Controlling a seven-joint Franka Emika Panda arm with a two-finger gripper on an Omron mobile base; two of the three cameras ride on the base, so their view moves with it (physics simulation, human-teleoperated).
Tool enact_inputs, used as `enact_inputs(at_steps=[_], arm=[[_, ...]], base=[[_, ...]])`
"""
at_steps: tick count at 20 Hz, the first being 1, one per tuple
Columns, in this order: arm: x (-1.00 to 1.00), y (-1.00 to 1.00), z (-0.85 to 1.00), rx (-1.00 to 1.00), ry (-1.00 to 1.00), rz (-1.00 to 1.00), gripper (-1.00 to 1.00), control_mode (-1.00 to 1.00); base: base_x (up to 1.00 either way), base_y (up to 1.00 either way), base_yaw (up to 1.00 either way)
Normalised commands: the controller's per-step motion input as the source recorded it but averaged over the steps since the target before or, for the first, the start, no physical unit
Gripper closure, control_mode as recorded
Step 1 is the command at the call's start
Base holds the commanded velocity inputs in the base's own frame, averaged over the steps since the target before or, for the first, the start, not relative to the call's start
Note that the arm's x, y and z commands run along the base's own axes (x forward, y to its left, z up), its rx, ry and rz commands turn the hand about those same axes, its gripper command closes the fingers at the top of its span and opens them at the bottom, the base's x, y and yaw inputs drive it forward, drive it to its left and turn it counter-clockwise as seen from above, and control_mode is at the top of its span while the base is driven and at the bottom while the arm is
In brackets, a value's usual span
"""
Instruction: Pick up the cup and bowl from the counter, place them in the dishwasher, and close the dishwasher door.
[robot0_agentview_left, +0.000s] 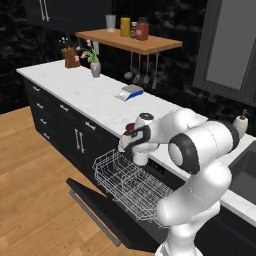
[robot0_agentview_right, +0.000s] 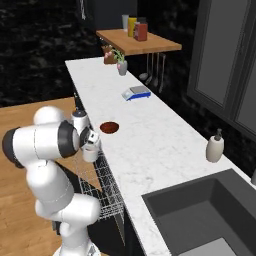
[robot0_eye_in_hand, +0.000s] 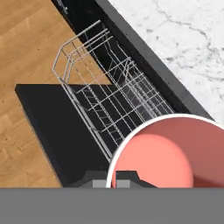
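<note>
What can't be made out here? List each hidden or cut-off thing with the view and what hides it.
- Cup, hand view: far side cut off by the right edge, base hidden by its own rim.
- Gripper, left base view: jaws hidden behind the wrist.
- Bowl, left base view: partly hidden by the arm.
- Dishwasher door, left base view: near corner partly hidden by the robot's base.

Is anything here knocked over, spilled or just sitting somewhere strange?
Nothing stands out. The small grey-white cup with a red inside is upright in the gripper, above the white wire rack of the open black dishwasher. The shallow reddish-brown bowl lies flat on the white marble counter. No spills show.
</note>
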Motion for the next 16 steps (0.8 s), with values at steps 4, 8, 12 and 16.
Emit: enact_inputs(at_steps=[4, 8, 12, 16], arm=[[0.34, 0.94, -0.87, 0.0, 0.0, -0.2, 1.0, -1.0], [0.44, 0.83, -0.63, -0.01, -0.01, -0.24, 1.0, -1.0], [0.32, 0.54, -0.26, -0.06, 0.0, -0.25, 1.0, -1.0], [0.3, 0.3, -0.29, -0.07, 0.0, -0.22, 1.0, -1.0]], base=[[0.0, 0.0, 0.0], [0.0, 0.0, 0.0], [0.0, 0.0, 0.0], [0.0, 0.0, 0.0]])
